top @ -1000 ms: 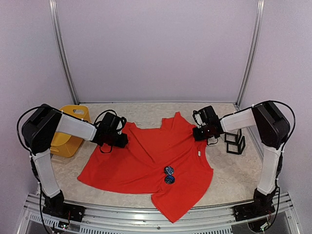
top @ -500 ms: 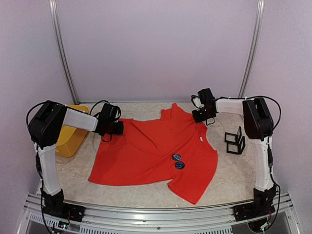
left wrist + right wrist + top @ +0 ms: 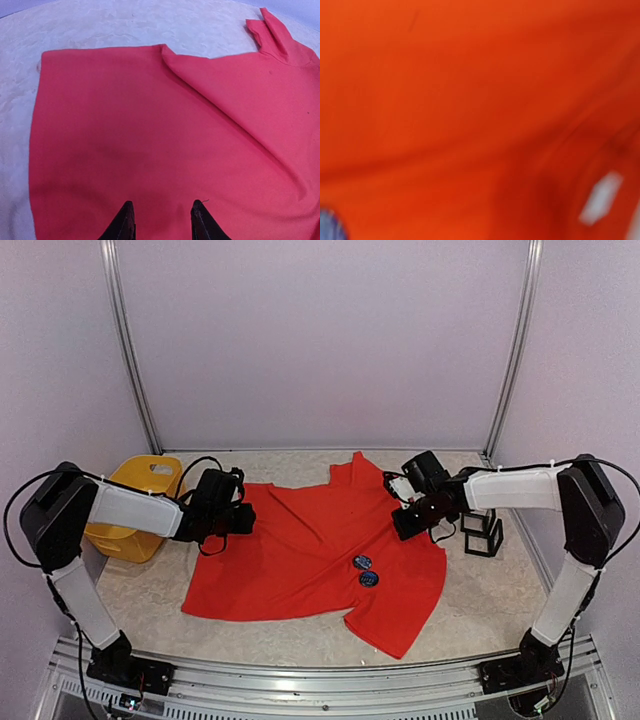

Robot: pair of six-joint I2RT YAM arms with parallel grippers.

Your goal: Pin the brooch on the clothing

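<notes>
Bright red T-shirt (image 3: 290, 560) lies flat, left gripper (image 3: 162, 205) hovers half-open, so I'd say the clamped-closed right gripper (image 3: 400, 528) must open for a round blue brooch (image 3: 363, 562).

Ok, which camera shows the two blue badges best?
The top view: both badges lie in plain sight on the red shirt. The right wrist view catches only a blue blur at its corner; the left wrist view shows none.

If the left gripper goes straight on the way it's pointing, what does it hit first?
Probably the red T-shirt: the left gripper points low across its cloth, though how high above it the gripper sits is unclear.
</notes>
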